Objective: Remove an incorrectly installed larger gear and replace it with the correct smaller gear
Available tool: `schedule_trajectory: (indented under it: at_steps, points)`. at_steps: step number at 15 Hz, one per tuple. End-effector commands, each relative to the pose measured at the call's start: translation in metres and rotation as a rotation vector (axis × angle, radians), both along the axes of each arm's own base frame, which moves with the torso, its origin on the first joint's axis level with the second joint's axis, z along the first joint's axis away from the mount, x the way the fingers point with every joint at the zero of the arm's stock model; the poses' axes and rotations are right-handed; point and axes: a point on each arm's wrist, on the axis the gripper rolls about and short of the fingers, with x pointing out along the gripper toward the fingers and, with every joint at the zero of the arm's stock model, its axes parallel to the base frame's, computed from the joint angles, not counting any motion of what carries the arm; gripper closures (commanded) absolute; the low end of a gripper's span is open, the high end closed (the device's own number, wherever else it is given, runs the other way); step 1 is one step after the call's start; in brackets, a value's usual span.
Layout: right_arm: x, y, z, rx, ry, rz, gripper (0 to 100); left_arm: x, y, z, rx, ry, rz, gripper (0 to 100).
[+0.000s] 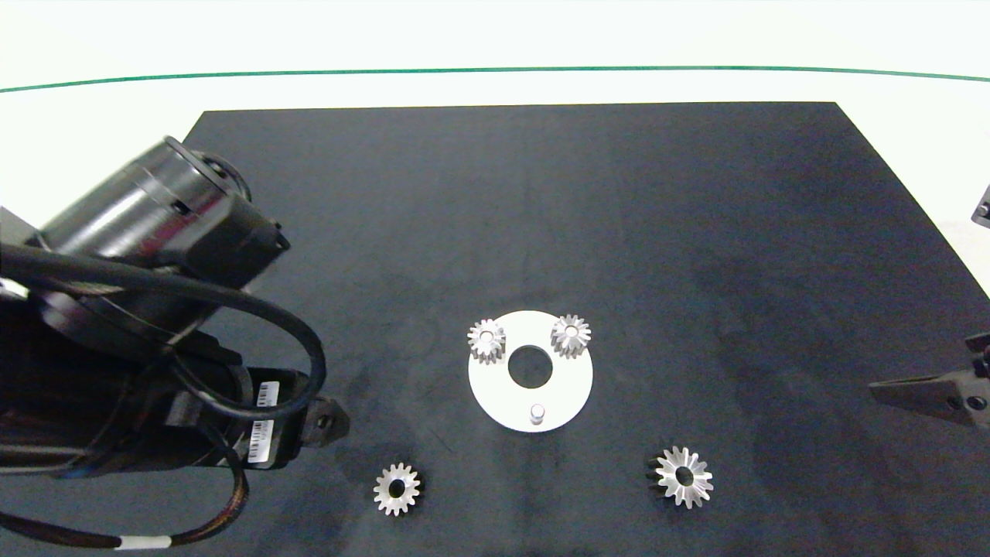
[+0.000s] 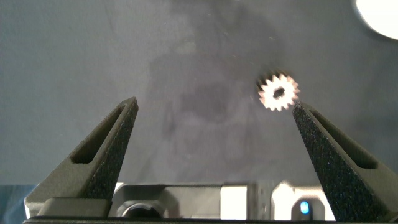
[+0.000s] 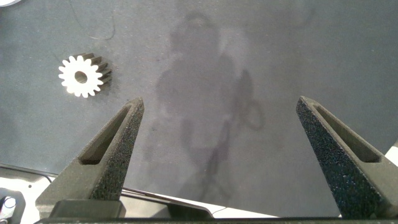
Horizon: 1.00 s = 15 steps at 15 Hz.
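The wide silver star-like larger gear (image 1: 684, 476) lies flat on the black mat (image 1: 696, 232) at the lower right of the head view, off the white round plate (image 1: 495, 394). The plate, at the lower centre, carries 2 small silver gears (image 1: 486, 340) (image 1: 571, 336) on its upper pins, and its lower pin (image 1: 536, 414) stands bare, probably waiting for the replacement. The small silver blunt-toothed smaller gear (image 1: 397, 489) lies at the lower left. The left gripper (image 2: 214, 146) hangs near it with fingers wide apart, and the gear sits beside 1 fingertip, not between them. The right gripper (image 3: 217, 146) is at the right edge, also spread open and empty.
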Motion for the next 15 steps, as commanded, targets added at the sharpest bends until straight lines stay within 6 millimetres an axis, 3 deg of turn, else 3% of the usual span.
schedule_trajectory:
  at_steps: [1, 4, 15]
  points:
    - [-0.002, 0.000, 0.000, -0.007, 0.000, 0.008, 0, -0.001, -0.020, -0.027, 0.030, 0.031, -0.004, 0]
    - [-0.002, 0.000, 0.000, -0.001, 0.004, 0.016, 0, -0.005, -0.037, -0.034, 0.020, 0.041, -0.019, 0]
    - [-0.001, 0.000, -0.001, 0.008, 0.009, 0.025, 0, 0.005, -0.063, -0.060, 0.021, 0.054, 0.007, 0]
